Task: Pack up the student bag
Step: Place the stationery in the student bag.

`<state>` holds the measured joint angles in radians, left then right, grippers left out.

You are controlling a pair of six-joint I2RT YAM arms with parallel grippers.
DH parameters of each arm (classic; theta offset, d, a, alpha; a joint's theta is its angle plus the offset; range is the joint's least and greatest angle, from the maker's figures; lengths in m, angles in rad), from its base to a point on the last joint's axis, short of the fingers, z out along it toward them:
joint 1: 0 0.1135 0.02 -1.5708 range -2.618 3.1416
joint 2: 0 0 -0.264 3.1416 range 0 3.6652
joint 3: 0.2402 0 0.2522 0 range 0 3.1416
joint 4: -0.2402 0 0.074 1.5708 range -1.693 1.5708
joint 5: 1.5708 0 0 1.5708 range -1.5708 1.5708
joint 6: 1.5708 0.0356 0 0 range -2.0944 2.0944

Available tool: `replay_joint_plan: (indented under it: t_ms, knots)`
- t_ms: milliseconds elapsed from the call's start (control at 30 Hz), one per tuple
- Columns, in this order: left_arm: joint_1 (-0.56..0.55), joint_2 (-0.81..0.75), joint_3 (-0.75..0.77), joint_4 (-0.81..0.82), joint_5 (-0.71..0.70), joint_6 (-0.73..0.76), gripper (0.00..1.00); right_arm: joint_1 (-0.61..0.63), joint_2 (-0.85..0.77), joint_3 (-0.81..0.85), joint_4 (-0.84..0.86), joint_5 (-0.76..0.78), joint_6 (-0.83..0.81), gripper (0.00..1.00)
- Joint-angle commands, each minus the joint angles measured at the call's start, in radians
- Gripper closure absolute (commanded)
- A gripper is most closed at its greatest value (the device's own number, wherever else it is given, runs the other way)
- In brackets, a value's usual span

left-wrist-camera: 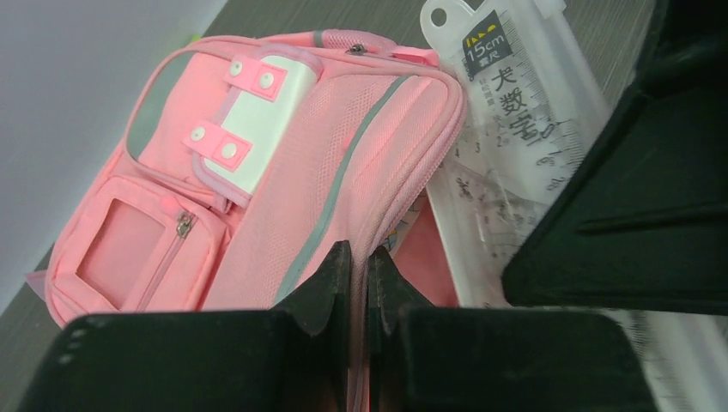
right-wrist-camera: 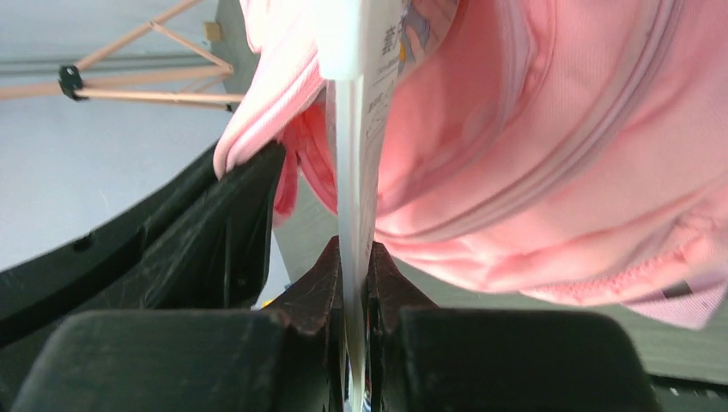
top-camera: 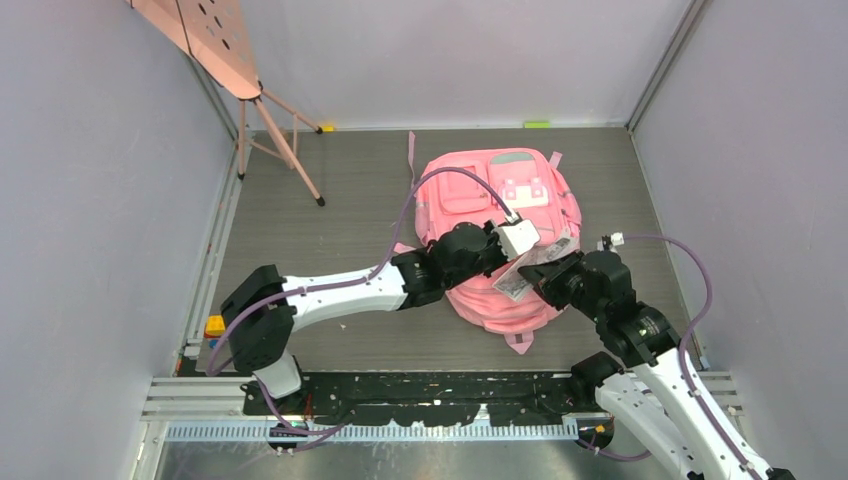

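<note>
The left gripper has its 2 fingers pinched nearly together on a pink fabric edge of the student bag, which lies flat in the middle of the grey table. Just right of it, the right gripper clamps a clear ruler packet edge-on against the bag's opening.

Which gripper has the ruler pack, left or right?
The right gripper, shut on the clear ruler pack seen edge-on between its fingers. The left gripper is shut on the fabric of the pink bag instead.
</note>
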<state>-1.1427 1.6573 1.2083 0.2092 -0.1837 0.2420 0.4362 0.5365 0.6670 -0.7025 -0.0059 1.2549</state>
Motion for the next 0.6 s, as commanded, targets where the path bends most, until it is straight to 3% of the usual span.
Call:
replay_joint_plan:
  t_ms: [0, 333, 567]
  knots:
    - [-0.008, -0.100, 0.093, 0.029, 0.065, -0.112, 1.00, -0.003, -0.008, -0.076, 0.338, 0.090, 0.068, 1.00]
    - [-0.003, -0.070, 0.208, -0.102, 0.044, -0.235, 1.00, -0.002, 0.029, -0.237, 0.811, 0.273, 0.113, 1.00]
    - [0.019, -0.058, 0.245, -0.133, 0.064, -0.317, 1.00, -0.002, 0.172, -0.282, 1.129, 0.329, 0.053, 1.00]
